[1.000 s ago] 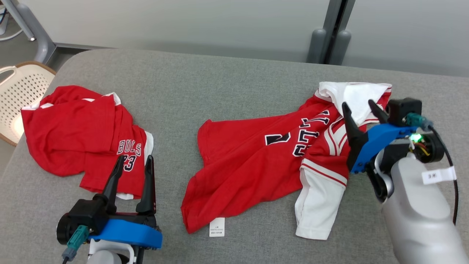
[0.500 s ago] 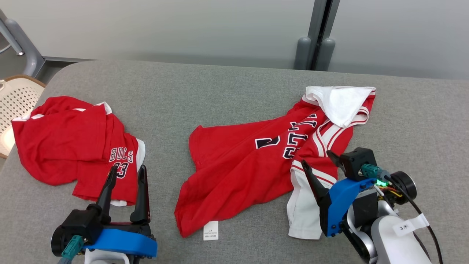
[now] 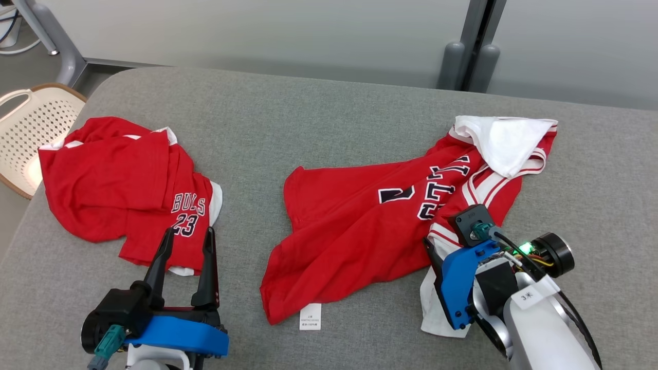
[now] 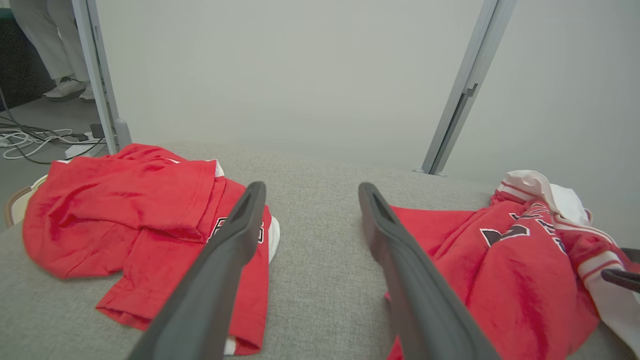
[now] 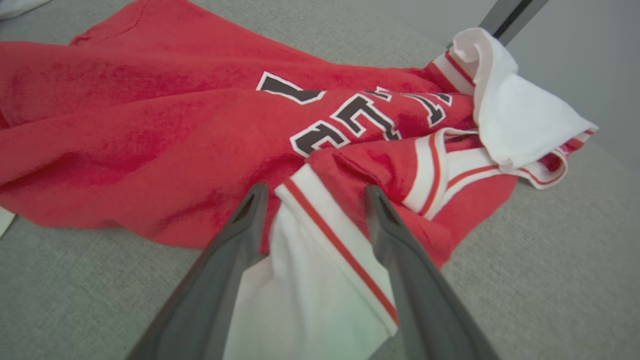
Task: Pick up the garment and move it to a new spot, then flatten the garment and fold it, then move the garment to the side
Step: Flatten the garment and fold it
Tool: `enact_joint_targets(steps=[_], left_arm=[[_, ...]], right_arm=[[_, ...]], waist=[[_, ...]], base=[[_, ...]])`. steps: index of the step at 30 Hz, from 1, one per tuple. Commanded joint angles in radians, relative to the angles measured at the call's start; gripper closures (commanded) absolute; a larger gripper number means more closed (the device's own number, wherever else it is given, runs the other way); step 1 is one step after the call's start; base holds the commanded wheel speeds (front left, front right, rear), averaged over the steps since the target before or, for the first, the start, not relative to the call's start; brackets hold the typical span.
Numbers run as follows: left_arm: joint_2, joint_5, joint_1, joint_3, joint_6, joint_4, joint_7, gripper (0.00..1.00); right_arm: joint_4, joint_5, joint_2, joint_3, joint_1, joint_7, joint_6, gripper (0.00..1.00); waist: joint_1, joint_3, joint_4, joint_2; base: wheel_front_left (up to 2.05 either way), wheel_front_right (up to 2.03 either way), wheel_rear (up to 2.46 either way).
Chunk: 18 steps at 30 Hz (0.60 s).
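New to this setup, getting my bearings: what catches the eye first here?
Two red garments on the grey table: a bunched jersey marked BULLS 23 at the left, a rumpled jersey with white sleeves centre-right. The open right gripper is poised at its white sleeve; the open left gripper points toward the bunched one.

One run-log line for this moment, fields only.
left gripper open, empty | right gripper open over jersey sleeve | second jersey heaped at left

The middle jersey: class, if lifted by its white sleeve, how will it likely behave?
Probably floppy: the jersey lies creased and folded over itself, so it should drape and trail from the sleeve. Likely light, being thin cloth. It may drag on the grey surface, which looks textured.
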Motion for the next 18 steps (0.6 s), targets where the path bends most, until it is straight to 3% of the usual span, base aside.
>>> enact_joint_targets(steps=[1, 7, 8, 9, 10, 18], left_arm=[[-0.001, -0.006, -0.012, 0.002, 0.0, 0.002, -0.003, 0.0], [-0.008, -0.004, -0.01, 0.004, -0.003, 0.004, -0.003, 0.0], [-0.009, -0.003, -0.009, 0.005, -0.003, 0.004, -0.003, 0.0], [-0.01, -0.003, -0.006, 0.005, -0.004, 0.005, -0.003, 0.0], [-0.01, -0.001, -0.004, 0.005, -0.004, 0.005, -0.003, 0.0], [-0.006, 0.003, 0.017, 0.011, -0.007, 0.006, -0.003, 0.0]], right_arm=[[0.019, -0.005, 0.0, -0.004, -0.016, 0.002, 0.0, 0.0], [0.098, -0.068, 0.0, -0.031, -0.04, -0.009, 0.0, 0.0], [0.108, -0.073, 0.0, -0.037, -0.038, -0.011, 0.0, 0.53], [0.11, -0.071, 0.0, -0.044, -0.036, -0.02, 0.0, 0.87], [0.116, -0.071, 0.0, -0.048, -0.033, -0.026, 0.0, 1.0], [0.06, 0.019, -0.001, -0.158, 0.016, -0.143, 0.0, 1.0]], waist=[[0.0001, 0.003, 0.005, 0.0], [0.0001, 0.004, 0.018, 0.0], [0.0001, 0.002, 0.019, 0.0], [0.0001, 0.0, 0.019, 0.0], [0.0001, -0.002, 0.019, 0.0], [0.0001, -0.028, -0.009, 0.0]], base=[[0.0, 0.0, 0.0], [0.0, 0.0, 0.0], [0.0, 0.0, 0.0], [0.0, 0.0, 0.0], [0.0, 0.0, 0.0], [0.0, 0.0, 0.0]])
